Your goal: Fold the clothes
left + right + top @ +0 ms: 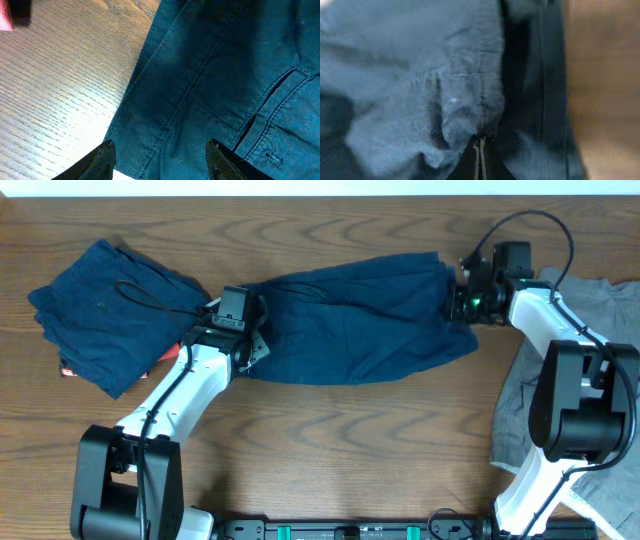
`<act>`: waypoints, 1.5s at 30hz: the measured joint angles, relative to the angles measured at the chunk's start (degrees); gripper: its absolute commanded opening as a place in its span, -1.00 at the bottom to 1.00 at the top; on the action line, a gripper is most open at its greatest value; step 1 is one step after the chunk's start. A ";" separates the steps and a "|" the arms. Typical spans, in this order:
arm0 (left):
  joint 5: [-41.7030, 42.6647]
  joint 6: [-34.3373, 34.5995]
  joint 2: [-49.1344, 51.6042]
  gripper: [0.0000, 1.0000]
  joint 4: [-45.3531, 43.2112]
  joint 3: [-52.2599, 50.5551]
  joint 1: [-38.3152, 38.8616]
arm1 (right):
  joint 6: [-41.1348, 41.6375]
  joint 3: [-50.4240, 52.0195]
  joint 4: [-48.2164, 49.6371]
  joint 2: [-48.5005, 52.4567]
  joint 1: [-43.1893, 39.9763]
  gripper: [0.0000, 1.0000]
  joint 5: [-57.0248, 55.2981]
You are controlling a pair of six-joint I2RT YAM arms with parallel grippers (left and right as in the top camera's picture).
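Right fingers (pixel 470 167) pinch the navy shorts (pixel 350 320); left fingers (pixel 102 157) straddle the opposite end.

overhead fixed, straight down, we see most of the tabletop (pixel 330 440), left wrist looks down close on the navy shorts (pixel 210 75) and bare wood, right wrist even nearer, blurred, all three views share those shorts

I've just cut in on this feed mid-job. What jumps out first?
A pair of navy shorts lies stretched across the middle of the table. The right gripper is pinched shut on its right end, and the left gripper is open over its left edge. A folded navy pile sits at far left, and a grey garment lies under the right arm.
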State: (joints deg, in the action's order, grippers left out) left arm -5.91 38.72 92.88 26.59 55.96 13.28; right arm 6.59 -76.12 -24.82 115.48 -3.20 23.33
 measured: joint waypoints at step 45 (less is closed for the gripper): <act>4.04 -0.02 10.23 0.18 -19.85 0.00 0.00 | -7.26 -0.74 -1.49 5.44 15.37 -0.84 3.52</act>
State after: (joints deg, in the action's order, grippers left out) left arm -1.87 38.70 103.11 6.74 55.96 13.28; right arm -0.67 -76.86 -26.30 120.92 12.16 26.85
